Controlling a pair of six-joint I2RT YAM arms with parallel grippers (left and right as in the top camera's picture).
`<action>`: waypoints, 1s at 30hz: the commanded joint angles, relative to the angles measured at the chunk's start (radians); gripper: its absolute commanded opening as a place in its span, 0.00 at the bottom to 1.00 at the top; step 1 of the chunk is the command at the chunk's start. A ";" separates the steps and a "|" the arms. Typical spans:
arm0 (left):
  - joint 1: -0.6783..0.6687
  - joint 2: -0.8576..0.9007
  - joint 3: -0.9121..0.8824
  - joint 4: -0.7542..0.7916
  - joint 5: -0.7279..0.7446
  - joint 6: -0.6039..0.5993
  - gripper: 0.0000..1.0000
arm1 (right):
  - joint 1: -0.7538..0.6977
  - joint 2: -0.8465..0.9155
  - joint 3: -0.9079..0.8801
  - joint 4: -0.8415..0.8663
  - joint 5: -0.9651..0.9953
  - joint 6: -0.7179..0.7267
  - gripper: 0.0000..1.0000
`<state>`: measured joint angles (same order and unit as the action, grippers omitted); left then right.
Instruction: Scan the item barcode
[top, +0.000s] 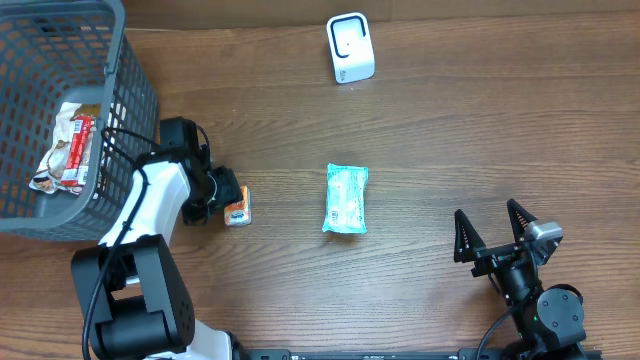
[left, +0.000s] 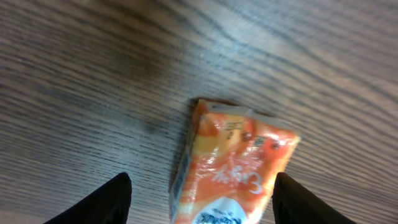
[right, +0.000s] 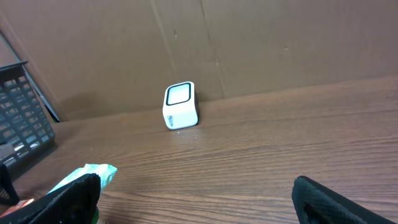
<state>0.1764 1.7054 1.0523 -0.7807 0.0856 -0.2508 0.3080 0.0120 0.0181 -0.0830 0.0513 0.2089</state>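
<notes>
Orange carton (top: 238, 207), one; teal packet (top: 346, 198), one

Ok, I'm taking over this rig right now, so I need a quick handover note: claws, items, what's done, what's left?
Left claw: open, straddling the orange packet on the table, not gripping it.
Right claw: open, empty, off to its own side.
Teal packet lies mid-table; scanner stands at the far edge; basket holds a snack packet.
Done: approach only.
Left: grip, lift, show the barcode to the scanner.
</notes>
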 joint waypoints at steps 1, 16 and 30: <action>-0.007 -0.006 -0.049 0.041 -0.011 0.020 0.64 | -0.003 -0.005 -0.010 0.004 -0.002 -0.004 1.00; -0.021 -0.006 -0.135 0.170 0.100 0.025 0.54 | -0.003 -0.005 -0.010 0.004 -0.002 -0.005 1.00; -0.087 -0.006 -0.134 0.191 0.098 0.027 0.31 | -0.003 -0.005 -0.010 0.004 -0.002 -0.005 1.00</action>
<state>0.0910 1.7054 0.9333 -0.5953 0.1730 -0.2447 0.3084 0.0120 0.0181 -0.0834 0.0513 0.2089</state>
